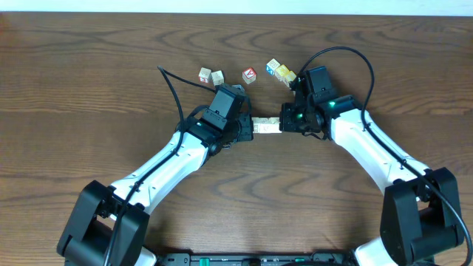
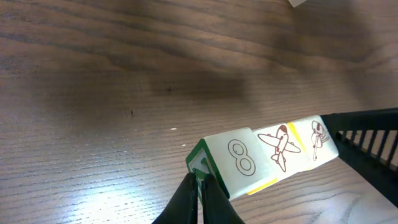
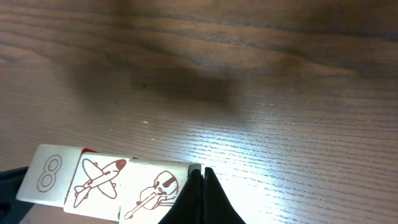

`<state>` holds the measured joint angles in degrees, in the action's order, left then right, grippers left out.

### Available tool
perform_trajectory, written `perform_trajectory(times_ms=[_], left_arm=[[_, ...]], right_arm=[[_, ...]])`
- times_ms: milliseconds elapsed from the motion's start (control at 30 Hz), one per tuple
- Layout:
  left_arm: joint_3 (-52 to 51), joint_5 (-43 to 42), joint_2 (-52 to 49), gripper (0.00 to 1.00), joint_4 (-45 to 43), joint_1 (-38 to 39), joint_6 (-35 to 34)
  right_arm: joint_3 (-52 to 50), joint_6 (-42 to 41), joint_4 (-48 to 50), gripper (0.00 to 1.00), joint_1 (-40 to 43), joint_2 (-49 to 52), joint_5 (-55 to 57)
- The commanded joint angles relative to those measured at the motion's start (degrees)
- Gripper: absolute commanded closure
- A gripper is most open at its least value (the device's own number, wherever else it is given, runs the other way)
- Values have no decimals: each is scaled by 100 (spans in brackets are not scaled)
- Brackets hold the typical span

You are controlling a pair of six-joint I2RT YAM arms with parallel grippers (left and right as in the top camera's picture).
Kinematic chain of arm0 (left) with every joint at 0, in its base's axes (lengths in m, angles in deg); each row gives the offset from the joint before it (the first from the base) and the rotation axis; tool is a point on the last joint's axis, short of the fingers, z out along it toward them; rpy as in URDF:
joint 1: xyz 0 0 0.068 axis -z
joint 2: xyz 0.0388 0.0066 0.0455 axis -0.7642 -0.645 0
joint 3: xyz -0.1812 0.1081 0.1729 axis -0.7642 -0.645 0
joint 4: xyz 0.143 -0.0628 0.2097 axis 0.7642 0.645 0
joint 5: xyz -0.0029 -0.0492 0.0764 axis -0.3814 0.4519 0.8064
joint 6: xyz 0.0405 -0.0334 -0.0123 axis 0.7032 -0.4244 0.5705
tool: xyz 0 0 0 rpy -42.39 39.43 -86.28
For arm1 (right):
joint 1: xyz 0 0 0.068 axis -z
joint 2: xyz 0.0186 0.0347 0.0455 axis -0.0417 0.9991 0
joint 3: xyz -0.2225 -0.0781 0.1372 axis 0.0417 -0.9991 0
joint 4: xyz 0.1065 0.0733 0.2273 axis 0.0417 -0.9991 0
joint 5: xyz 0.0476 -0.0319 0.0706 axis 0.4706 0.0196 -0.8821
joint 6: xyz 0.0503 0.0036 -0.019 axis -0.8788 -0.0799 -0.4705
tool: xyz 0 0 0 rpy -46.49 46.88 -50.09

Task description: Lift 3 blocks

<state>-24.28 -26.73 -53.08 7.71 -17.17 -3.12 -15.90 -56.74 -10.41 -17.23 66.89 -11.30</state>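
Observation:
Three whitish blocks [image 1: 266, 125] form one tight row at mid-table, pinched end to end between my two grippers. In the left wrist view they show an 8 [image 2: 239, 158], an airplane [image 2: 280, 146] and a violin [image 2: 317, 138]. My left gripper [image 2: 200, 177] is shut, its tip pressed against the green-edged end face of the 8 block. My right gripper [image 3: 202, 171] is shut too, pushing on the violin block's [image 3: 155, 190] end. Neither gripper has anything between its fingers. The row looks slightly off the wood, but I cannot tell for sure.
Loose cubes lie behind the arms: two pale ones [image 1: 211, 76], a red-faced one [image 1: 250, 75], and a blue-white [image 1: 274, 67] one and two yellow [image 1: 287, 74] ones near the right arm. Black cables [image 1: 171, 81] arc over the table.

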Motion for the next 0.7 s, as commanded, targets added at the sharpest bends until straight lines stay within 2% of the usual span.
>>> perform_trajectory(times_ms=[0, 667], left_arm=[[114, -625, 127, 93, -125, 144, -39], [114, -758, 251, 93, -127, 144, -55]], right_arm=[[170, -140, 48, 99, -186, -313, -1095], [168, -184, -166, 99, -188, -426, -1180]])
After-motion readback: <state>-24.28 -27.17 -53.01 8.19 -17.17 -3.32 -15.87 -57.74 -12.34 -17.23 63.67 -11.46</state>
